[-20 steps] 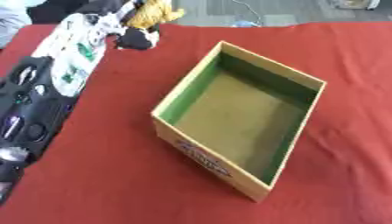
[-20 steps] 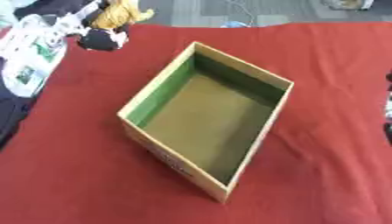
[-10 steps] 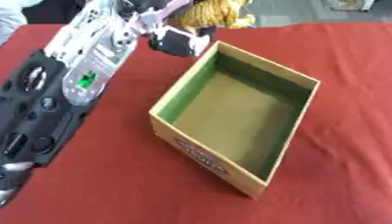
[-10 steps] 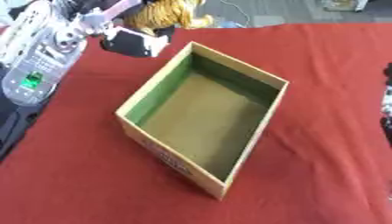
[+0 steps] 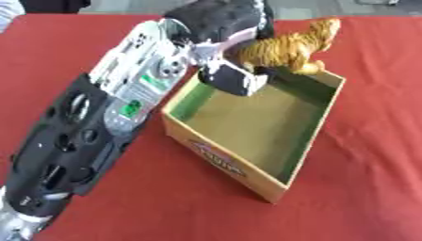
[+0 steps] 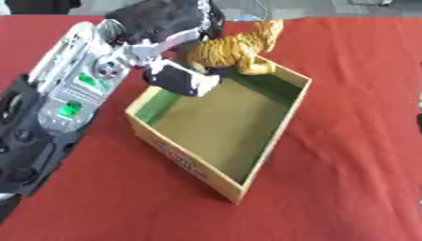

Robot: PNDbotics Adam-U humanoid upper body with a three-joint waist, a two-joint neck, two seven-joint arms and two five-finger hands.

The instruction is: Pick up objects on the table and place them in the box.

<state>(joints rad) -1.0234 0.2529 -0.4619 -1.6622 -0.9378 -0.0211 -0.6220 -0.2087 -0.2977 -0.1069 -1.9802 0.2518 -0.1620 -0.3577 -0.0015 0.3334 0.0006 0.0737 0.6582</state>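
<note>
My left hand (image 5: pixel 227 21) is shut on a striped orange toy tiger (image 5: pixel 288 47) and holds it above the far corner of the open cardboard box (image 5: pixel 272 183). The tiger's feet hang just over the box's far rim. The box has a green inner wall and a brown floor, and nothing lies inside it. My left arm (image 5: pixel 107 122) stretches from the lower left up to the box's far left corner. My right hand barely shows at the right edge of the right eye view.
A red cloth (image 6: pixel 354 155) covers the table around the box. The box lies askew, its near corner toward the lower middle. A dark shape sits at the far left edge of the table.
My left hand has carried the toy tiger to the right and nearer, from the table's far left to above the box's far corner.
</note>
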